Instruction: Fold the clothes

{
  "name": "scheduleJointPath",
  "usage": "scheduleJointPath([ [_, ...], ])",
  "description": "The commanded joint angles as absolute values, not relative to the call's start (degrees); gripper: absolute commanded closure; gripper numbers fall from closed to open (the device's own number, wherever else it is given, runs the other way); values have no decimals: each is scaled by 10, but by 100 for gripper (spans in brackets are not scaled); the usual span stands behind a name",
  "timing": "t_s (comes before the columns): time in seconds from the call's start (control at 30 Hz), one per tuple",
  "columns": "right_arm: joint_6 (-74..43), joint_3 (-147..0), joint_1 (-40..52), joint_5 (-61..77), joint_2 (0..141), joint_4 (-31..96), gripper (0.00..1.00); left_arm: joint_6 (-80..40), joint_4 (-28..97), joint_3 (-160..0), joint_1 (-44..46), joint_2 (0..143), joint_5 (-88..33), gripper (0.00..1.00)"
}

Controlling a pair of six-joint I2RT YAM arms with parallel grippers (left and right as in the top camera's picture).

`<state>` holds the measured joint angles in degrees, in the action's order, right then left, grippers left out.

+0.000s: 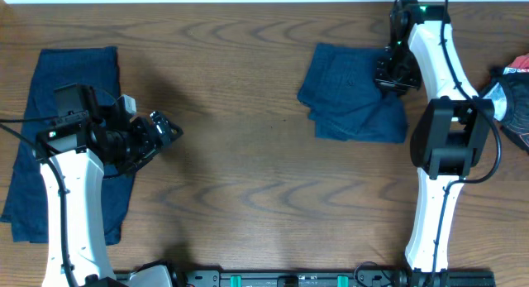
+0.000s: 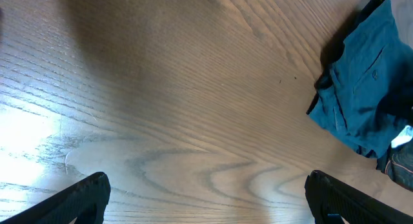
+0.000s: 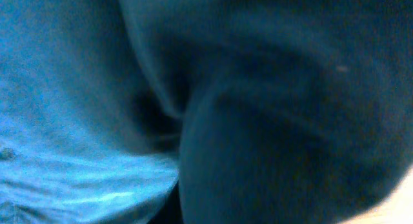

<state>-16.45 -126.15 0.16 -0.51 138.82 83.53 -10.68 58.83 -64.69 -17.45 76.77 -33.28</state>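
Navy garment (image 1: 347,93) folded, rumpled (matte, creased); second garment (image 1: 74,68) flat, elongated.

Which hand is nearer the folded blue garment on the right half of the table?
Right. The right hand is over the right edge of the folded garment, its camera filled with cloth. The left hand hangs open above the table, well to its left.

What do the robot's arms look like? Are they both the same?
Yes, they match. The left arm and the right arm each have smooth white tubes joined by chunky black joints, with thin black cables looping alongside. A small green light glows on the right one. The left gripper and the right gripper are black. The left one's fingers look blunt.
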Motion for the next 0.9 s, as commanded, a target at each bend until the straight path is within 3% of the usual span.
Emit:
scheduleJointPath([
  [0.0, -178, -1260, -17, -36, 1389, 838, 46, -110, 589, -659, -173, 771, -341, 2],
  [0.03, -178, -1260, -19, -36, 1389, 839, 28, -110, 589, -659, -173, 771, -341, 2],
  [0.07, -177, -1260, -21, -36, 1389, 842, 26, -110, 588, -659, -173, 771, -341, 2],
  [0.13, -171, -1260, -23, -37, 1389, 847, 27, -110, 588, -659, -173, 771, -341, 2],
  [0.2, -171, -1260, -25, -39, 1389, 851, 38, -110, 588, -659, -173, 771, -341, 2],
  [0.27, -171, -1260, -28, -44, 1389, 851, 35, -109, 589, -659, -173, 771, -341, 2],
  [0.3, -171, -1260, -31, -43, 1389, 851, 39, -109, 589, -659, -173, 771, -341, 2],
  [0.33, -171, -1260, -34, -43, 1389, 850, 53, -109, 589, -659, -173, 771, -341, 2],
  [0.37, -171, -1260, -38, -43, 1389, 850, 79, -107, 589, -659, -173, 771, -341, 2],
  [0.4, -171, -1260, -42, -42, 1389, 849, 98, -107, 589, -658, -173, 771, -341, 2],
  [0.53, -151, -1260, -58, -38, 1389, 832, 99, -107, 595, -658, -173, 771, -341, 1],
  [0.7, -84, -1260, -81, -9, 1389, 741, 99, -108, 607, -649, -154, 771, -342, 9],
  [0.87, 8, -1260, -98, 54, 1389, 602, 99, -108, 611, -633, -93, 771, -346, 5],
])
